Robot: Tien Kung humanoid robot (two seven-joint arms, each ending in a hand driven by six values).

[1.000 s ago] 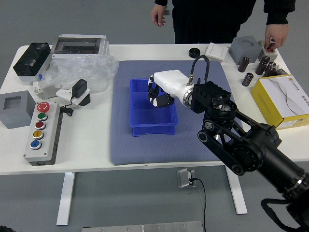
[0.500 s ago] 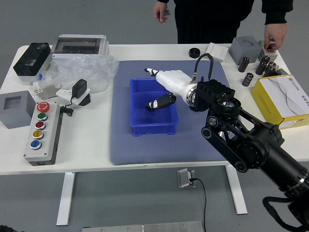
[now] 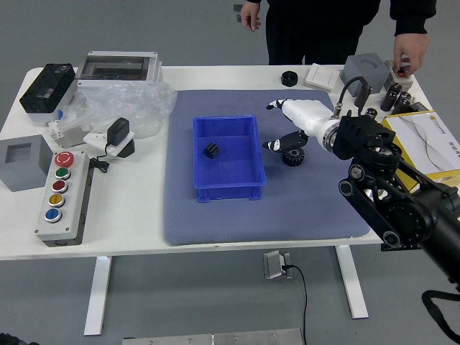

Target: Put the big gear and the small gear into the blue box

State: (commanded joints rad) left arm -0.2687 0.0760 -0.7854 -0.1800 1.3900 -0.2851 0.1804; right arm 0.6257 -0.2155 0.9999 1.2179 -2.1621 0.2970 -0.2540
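My right hand [image 3: 279, 124] is over the blue mat, just right of the box, with its fingers spread and nothing held. The blue box [image 3: 231, 192] stands on the mat. Inside it, toward the left, lies the small black gear [image 3: 211, 149]. The big black gear [image 3: 293, 157] rests on the mat to the right of the box, partly covered by my hand's thumb side.
A person stands at the far side, one hand by the right back corner, the other hanging down. Button panel [image 3: 65, 194], plastic bag [image 3: 118, 106] and grey blocks are on the left; yellow box [image 3: 413, 144] and dark cylinders on the right.
My right hand has moved right, out from over the box, and its fingers have spread. The small gear now shows in the box, and the big gear has come into view.
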